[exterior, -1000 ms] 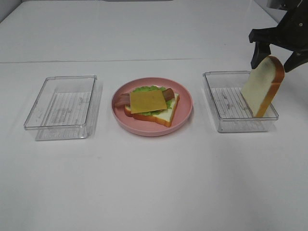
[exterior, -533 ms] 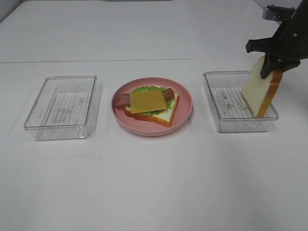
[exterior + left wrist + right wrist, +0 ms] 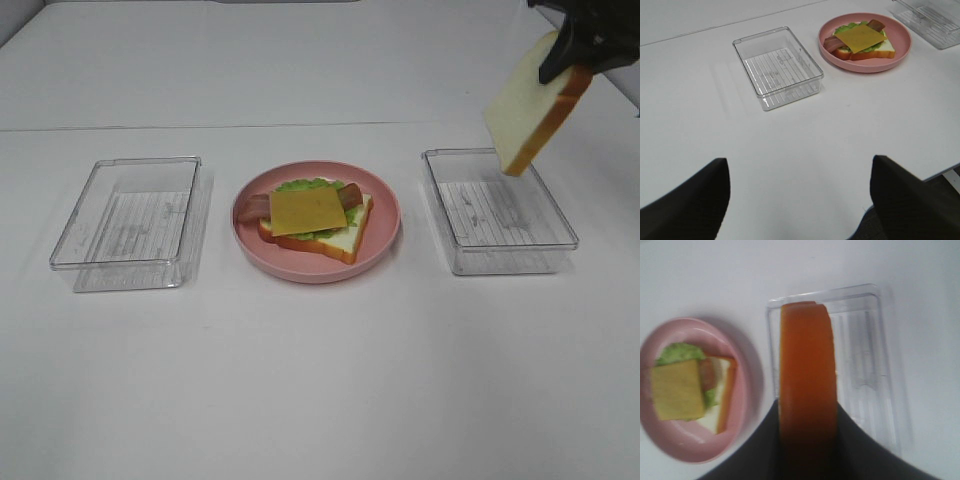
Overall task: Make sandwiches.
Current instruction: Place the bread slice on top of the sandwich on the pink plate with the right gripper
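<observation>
A half-built sandwich point(image 3: 310, 215) lies on the pink plate point(image 3: 318, 272): a bread slice, green lettuce, bacon and a yellow cheese square on top. My right gripper point(image 3: 568, 60) is shut on a second bread slice point(image 3: 528, 105) by its upper edge. The slice hangs tilted in the air above the right clear tray point(image 3: 500, 215). The right wrist view shows that bread slice's orange crust point(image 3: 805, 375) edge-on between the dark fingers point(image 3: 855, 445), with the sandwich point(image 3: 685, 390) off to one side. My left gripper point(image 3: 797, 200) stands open over bare table, far from the sandwich point(image 3: 860, 40).
A clear tray point(image 3: 130, 220) with nothing in it sits left of the plate, also in the left wrist view point(image 3: 777, 65). The right tray point(image 3: 870, 365) under the lifted slice holds nothing. White table surrounds everything.
The right gripper closed on the bread slice leaning in the right tray and lifted it up out of the tray. The left arm has not moved.
</observation>
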`<action>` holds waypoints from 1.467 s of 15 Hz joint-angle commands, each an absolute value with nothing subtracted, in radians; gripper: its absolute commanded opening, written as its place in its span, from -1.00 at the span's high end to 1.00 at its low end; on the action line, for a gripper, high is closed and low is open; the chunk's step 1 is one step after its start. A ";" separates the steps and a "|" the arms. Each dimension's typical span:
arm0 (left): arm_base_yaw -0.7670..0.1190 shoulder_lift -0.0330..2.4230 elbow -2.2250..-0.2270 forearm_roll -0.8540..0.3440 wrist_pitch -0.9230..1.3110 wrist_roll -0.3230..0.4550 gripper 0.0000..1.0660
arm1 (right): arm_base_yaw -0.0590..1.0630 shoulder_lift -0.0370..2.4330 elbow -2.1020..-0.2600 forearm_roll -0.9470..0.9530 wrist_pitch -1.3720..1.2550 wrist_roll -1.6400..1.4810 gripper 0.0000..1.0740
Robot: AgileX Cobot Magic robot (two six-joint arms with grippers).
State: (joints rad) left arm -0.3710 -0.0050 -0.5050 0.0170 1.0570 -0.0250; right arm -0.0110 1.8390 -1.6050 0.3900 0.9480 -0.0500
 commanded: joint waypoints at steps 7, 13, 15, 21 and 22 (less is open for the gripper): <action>-0.372 -0.026 -0.499 0.016 1.046 -0.025 -0.39 | 0.229 1.915 -1.539 0.860 0.795 -0.156 1.00; -0.372 -0.026 -0.499 0.016 1.046 -0.025 -0.39 | 0.293 2.097 -1.526 1.088 0.763 -0.207 1.00; -0.372 -0.026 -0.499 0.016 1.046 -0.025 -0.39 | 0.293 2.143 -1.526 1.128 0.743 -0.232 1.00; -0.372 -0.026 -0.499 0.016 1.046 -0.025 -0.39 | 0.293 2.194 -1.526 1.133 0.724 -0.196 1.00; -0.372 -0.026 -0.499 0.016 1.046 -0.025 -0.39 | 0.293 2.195 -1.526 1.132 0.722 -0.196 1.00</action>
State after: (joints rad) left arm -0.3710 -0.0050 -0.5050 0.0170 1.0570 -0.0250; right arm 0.2910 2.1970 -1.5290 1.1210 0.7250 -0.2020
